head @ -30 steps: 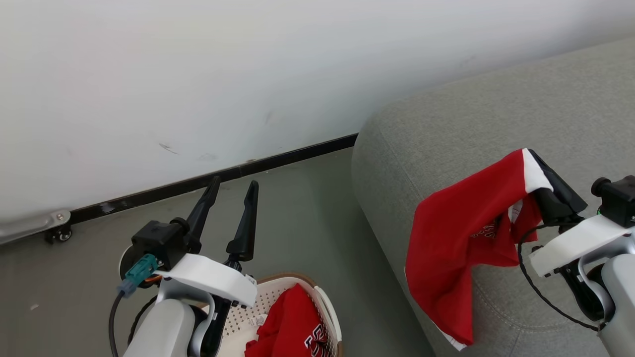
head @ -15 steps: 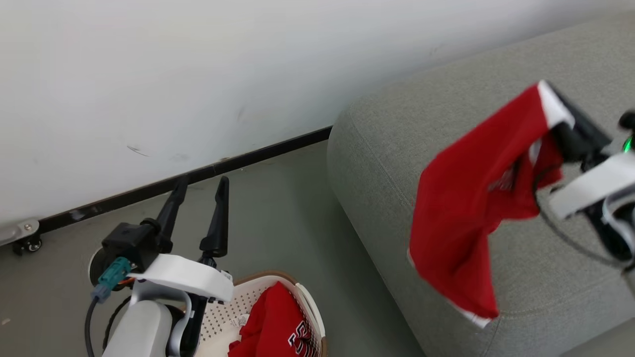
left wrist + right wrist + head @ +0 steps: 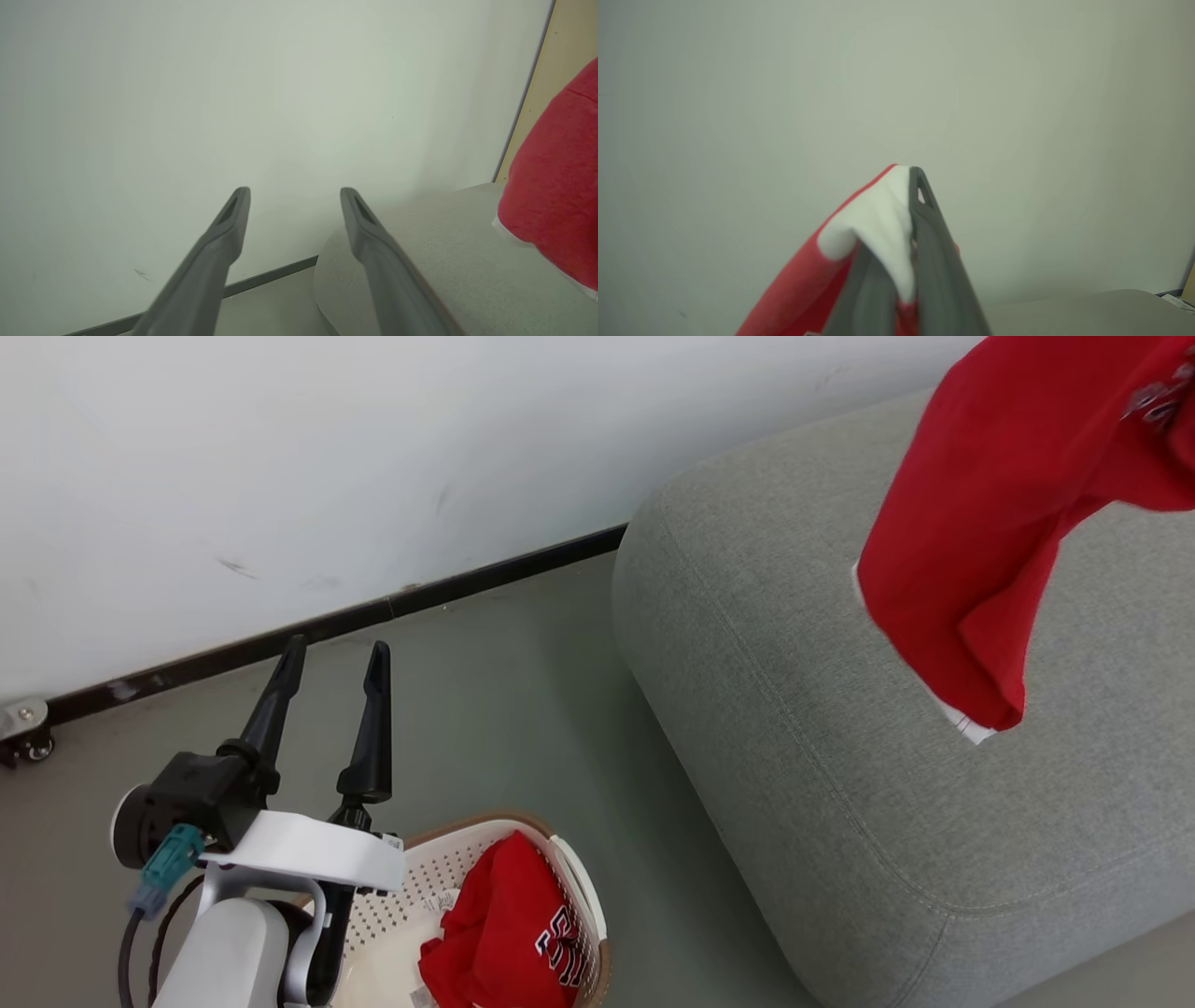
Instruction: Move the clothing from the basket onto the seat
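Hanging over the seat [image 3: 794,709] in the head view is a red jersey [image 3: 990,523]; a second jersey [image 3: 504,933] lies in the basket [image 3: 439,873]. Left wrist view: left claw [image 3: 295,192] spread wide, empty. Right wrist view: right claw [image 3: 916,186] pinched tight on that red jersey's white trim.

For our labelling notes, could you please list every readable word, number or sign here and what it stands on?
Red soft-fabric jersey in the cream-white perforated plastic basket: navy-and-white characters, creased and sideways, not surely readable.
Hanging red jersey above the large grey woven-fabric seat: lettering too blurred to read.
Paper label inside the basket: too small to read.
Nothing can be quoted confidently.
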Controlling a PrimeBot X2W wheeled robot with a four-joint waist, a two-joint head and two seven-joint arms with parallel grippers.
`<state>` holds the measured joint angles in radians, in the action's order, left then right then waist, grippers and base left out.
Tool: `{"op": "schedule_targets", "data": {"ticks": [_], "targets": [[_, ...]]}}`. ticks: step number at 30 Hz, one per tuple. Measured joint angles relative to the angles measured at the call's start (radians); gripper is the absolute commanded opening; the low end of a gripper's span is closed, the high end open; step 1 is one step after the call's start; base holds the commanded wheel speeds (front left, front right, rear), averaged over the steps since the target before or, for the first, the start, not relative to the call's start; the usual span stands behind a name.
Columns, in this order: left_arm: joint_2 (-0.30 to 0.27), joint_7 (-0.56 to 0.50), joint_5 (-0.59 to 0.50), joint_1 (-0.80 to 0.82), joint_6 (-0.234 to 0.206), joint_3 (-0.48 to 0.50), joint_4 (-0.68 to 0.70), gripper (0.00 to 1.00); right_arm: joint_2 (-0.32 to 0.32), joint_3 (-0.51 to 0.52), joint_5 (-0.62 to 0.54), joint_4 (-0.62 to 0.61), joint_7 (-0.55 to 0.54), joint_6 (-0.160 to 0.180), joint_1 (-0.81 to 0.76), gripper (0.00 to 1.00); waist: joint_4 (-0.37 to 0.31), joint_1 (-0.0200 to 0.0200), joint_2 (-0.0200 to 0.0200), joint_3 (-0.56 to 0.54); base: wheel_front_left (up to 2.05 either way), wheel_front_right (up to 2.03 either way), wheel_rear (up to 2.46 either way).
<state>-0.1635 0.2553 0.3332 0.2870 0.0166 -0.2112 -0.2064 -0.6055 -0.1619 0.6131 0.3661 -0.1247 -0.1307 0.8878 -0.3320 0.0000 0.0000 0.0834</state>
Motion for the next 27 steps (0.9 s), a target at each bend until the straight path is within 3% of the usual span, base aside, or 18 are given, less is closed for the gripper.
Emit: {"op": "schedule_targets", "data": {"ticks": [12,17,27], "targets": [[-0.032,0.0,-0.022,-0.017,-0.017,0.012,0.063,1.0,-0.081,0.088,-0.015,0.171,-0.06,0.0,0.124,0.0,0.04,0.0,0.0,0.083,0.0,0.0,0.0],[-0.052,0.0,-0.032,-0.017,-0.018,0.011,0.1,1.0,-0.123,0.096,-0.024,0.209,-0.06,0.0,0.17,0.0,0.06,0.0,0.0,0.122,0.0,0.0,0.0],[-0.066,-0.027,-0.06,-0.015,-0.017,-0.013,0.151,1.0,-0.146,0.087,-0.061,0.257,-0.033,0.0,0.185,0.0,0.095,0.0,0.0,0.201,0.0,0.0,0.0]]}}
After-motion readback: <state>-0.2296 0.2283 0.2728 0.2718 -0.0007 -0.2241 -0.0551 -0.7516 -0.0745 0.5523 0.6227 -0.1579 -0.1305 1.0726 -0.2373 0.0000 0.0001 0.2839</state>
